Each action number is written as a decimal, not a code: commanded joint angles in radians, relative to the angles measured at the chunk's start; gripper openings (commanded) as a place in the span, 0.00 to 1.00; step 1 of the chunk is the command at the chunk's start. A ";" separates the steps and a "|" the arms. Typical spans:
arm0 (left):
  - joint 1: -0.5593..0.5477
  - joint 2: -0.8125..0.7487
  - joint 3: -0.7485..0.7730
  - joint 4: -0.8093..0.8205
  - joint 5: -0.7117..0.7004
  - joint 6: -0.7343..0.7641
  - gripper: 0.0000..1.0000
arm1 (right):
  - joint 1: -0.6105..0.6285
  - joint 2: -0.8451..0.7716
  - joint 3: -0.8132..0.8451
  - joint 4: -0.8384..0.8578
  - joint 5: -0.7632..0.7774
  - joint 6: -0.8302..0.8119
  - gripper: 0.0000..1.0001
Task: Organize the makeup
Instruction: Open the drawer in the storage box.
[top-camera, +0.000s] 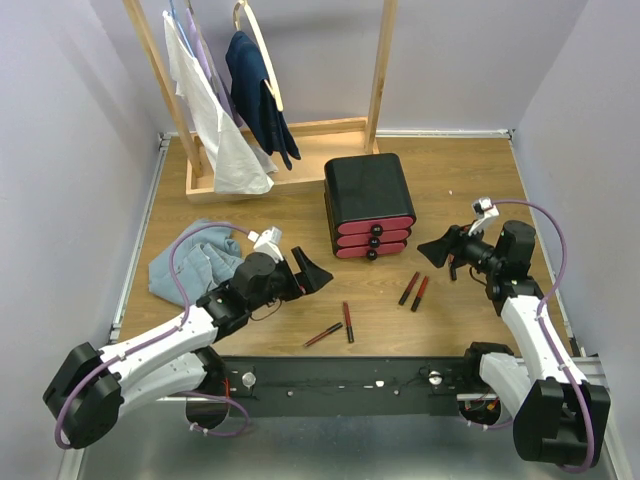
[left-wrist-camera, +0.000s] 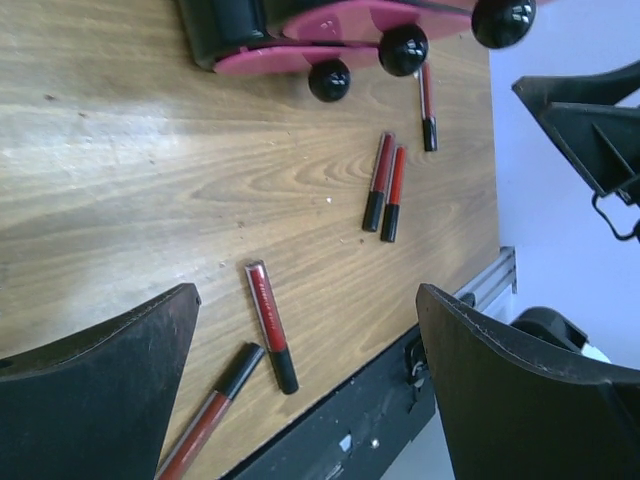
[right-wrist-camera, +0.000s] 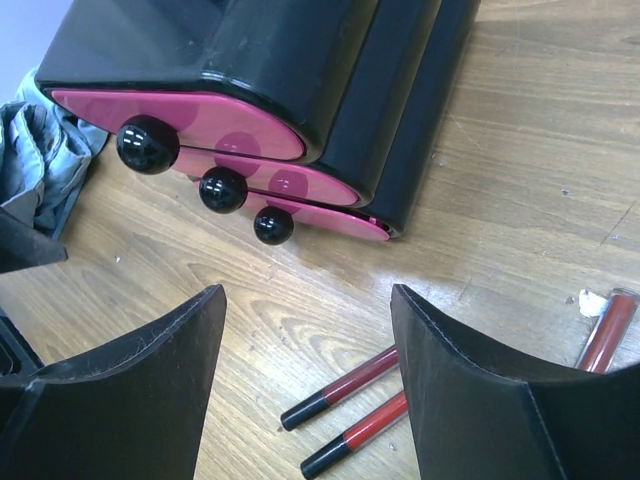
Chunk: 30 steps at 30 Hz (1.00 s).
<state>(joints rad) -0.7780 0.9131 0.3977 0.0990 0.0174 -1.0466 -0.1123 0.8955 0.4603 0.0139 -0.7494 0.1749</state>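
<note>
Lip tubes (top-camera: 347, 322) lie loose near the table (top-camera: 480, 180) front edge; drawer box (top-camera: 368, 190) shut; left gripper (top-camera: 311, 270), right gripper (top-camera: 437, 254) released, empty.

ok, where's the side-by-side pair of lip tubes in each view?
Top external: pair of lip tubes right of centre, in front and to the right of the drawer box.
Left wrist: upper right of centre, below the box.
Right wrist: bottom centre, below the box.
Shared landmark: the box's three black knobs.
</note>
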 joint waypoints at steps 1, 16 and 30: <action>-0.069 0.016 -0.005 0.048 -0.074 -0.038 0.99 | -0.007 -0.009 -0.032 0.047 -0.042 -0.006 0.75; -0.145 0.078 -0.059 0.205 -0.180 -0.130 0.99 | -0.009 -0.035 -0.041 0.067 -0.039 -0.009 0.77; -0.204 0.309 0.000 0.406 -0.241 -0.161 0.99 | -0.020 -0.050 -0.048 0.070 -0.050 0.000 0.79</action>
<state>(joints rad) -0.9661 1.1740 0.3626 0.3939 -0.1535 -1.1915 -0.1253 0.8619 0.4358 0.0582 -0.7757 0.1749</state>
